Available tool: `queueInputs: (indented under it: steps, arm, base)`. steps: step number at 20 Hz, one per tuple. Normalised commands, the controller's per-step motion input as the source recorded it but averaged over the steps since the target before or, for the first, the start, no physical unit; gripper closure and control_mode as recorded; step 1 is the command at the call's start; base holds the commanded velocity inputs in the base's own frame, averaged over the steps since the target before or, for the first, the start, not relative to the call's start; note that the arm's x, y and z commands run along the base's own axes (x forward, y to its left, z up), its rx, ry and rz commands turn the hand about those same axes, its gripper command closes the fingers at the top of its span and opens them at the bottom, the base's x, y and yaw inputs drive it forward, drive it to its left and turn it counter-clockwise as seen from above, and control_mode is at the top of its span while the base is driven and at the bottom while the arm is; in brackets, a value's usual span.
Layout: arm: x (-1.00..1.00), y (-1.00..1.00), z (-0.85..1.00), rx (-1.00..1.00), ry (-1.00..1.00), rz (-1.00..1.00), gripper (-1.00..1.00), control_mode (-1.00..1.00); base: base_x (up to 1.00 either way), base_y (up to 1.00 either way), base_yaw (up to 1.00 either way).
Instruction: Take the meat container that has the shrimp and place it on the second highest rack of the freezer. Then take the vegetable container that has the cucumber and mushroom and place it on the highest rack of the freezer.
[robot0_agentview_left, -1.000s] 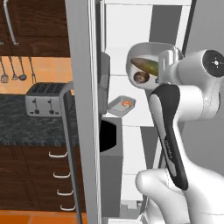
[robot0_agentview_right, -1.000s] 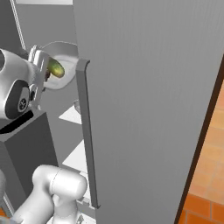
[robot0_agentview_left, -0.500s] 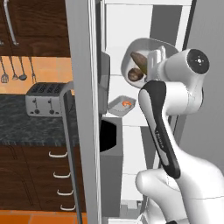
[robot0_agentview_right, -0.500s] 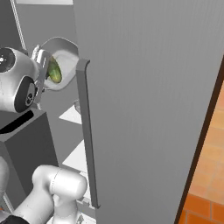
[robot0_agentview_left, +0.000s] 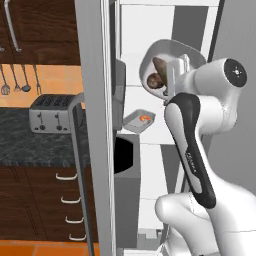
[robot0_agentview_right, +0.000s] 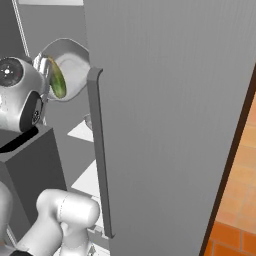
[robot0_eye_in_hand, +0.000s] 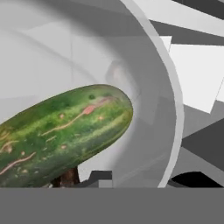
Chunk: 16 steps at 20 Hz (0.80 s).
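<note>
Grey see-through material is tipping steeply: in the left base view the vegetable container (robot0_agentview_left: 172, 62) is standing almost on edge at the top of the freezer (robot0_agentview_left: 150, 165), with the mushroom (robot0_agentview_left: 155, 80) resting low against its wall. Half a second ago the bowl was leaning less, so its contents are sliding toward the lower rim. The gripper (robot0_agentview_left: 175, 75) is clamping the bowl's rim (its jaws are nearly together on the thin wall). Below, the meat container (robot0_agentview_left: 139, 120) with the shrimp (robot0_agentview_left: 145, 118) is already sitting on a lower white rack, so the first half of the task appears done.

In the right base view the bowl is showing past the door edge, the cucumber (robot0_agentview_right: 57, 80) lying along its tilted wall.

In the hand view the cucumber is pressing close to the camera inside the bowl. Judged from this, levelling the bowl matters before setting it on the highest rack; otherwise the vegetables may spill.
</note>
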Motion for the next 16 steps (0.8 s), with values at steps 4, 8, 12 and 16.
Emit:
queueInputs:
  steps: [4, 8, 12, 16]
  arm:
    - [-0.15, 0.12, 0.02, 0.0, 0.0, 0.08, 1.0, -1.0]
    - [-0.01, -0.01, 0.06, 0.0, 0.0, 0.04, 1.0, -1.0]
    - [0.37, -0.18, 0.33, 0.0, 0.0, 0.0, 1.0, -1.0]
    - [0.32, -0.37, 0.31, 0.0, 0.0, -0.08, 1.0, -1.0]
  base:
    - [0.0, 0.0, 0.0]
    - [0.0, 0.0, 0.0]
    - [0.0, 0.0, 0.0]
    - [0.0, 0.0, 0.0]
